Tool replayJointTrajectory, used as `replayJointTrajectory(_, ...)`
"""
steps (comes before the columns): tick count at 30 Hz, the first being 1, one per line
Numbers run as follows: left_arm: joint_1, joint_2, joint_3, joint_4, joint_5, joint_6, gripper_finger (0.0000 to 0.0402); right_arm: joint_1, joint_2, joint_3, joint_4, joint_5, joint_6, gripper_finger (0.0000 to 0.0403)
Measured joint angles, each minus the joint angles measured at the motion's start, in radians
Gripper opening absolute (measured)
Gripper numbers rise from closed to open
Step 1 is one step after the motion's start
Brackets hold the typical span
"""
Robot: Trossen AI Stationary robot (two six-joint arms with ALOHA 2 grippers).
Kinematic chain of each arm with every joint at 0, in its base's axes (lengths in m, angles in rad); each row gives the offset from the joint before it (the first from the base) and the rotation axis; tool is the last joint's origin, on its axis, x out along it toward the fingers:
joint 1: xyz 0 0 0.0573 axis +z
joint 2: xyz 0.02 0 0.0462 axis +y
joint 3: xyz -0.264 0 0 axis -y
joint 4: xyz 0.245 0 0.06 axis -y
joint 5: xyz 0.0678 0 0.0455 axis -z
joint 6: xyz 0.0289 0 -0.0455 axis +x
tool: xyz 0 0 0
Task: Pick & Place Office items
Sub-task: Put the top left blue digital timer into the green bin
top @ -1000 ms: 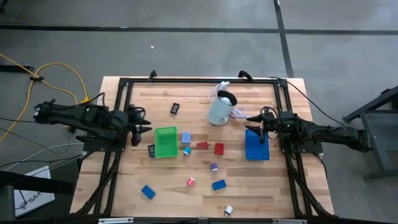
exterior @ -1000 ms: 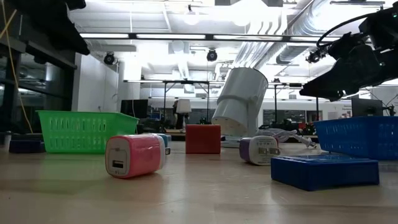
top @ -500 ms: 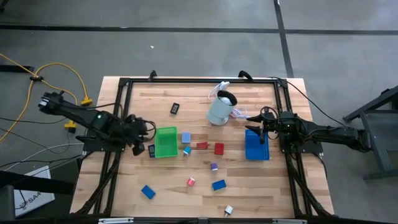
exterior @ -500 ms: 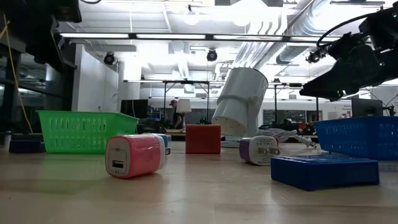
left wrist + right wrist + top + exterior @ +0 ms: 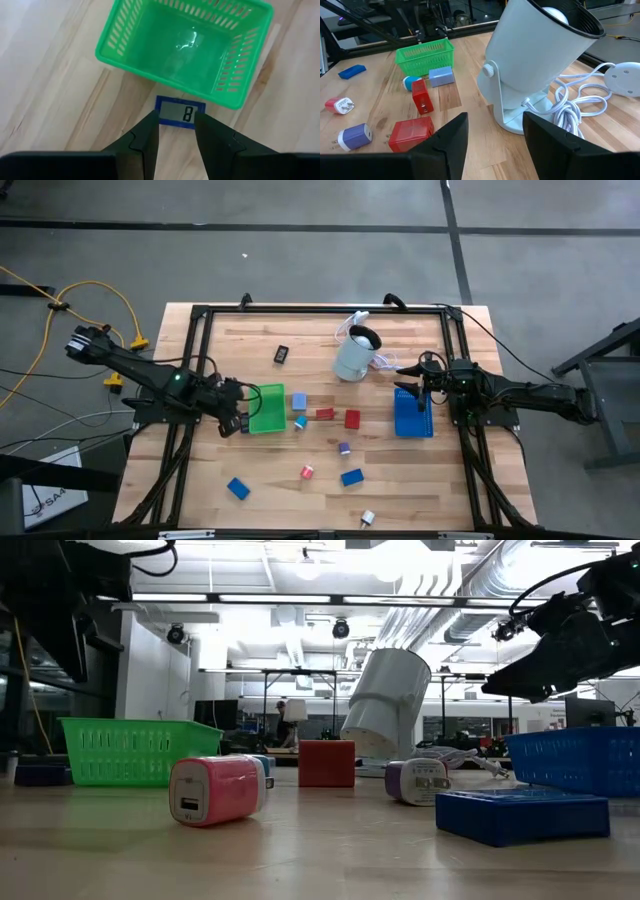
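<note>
The office items lie scattered on the wooden table: a light blue block [image 5: 299,401], two red pieces [image 5: 325,414] [image 5: 352,419], a purple plug [image 5: 344,448], a pink one [image 5: 307,472] and others. A small dark blue piece with a grey display [image 5: 181,112] lies flat against the green tray's [image 5: 266,408] left side. My left gripper [image 5: 176,114] hangs open above it, pointing steeply down, a finger over each short end. My right gripper [image 5: 496,120] is open and held level, above the far end of the blue tray [image 5: 412,415].
A pale cylindrical appliance [image 5: 355,355] with a white cord [image 5: 580,100] stands tilted at the back, just in front of my right gripper. A black piece [image 5: 281,354] lies toward the back, left of centre. Two blue blocks [image 5: 237,488] [image 5: 351,477] and a white piece [image 5: 367,518] lie near the front edge.
My left gripper has moved toward the table's near edge and down, tipping from a downward slant to steeply downward, and now hangs over the small dark blue piece beside the green tray. No item has moved.
</note>
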Motion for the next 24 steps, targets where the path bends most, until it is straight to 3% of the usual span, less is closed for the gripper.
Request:
replayJointTrajectory(6,0.000,0.007,0.000,0.000,0.006,-0.029,0.0141,0.000,0.000,0.000,0.000,0.000,0.000,0.0175)
replayJointTrajectory(24,-0.009,0.090,-0.004,-0.004,0.006,-0.021,0.0310,0.000,0.000,0.000,0.000,0.000,0.000,0.0175)
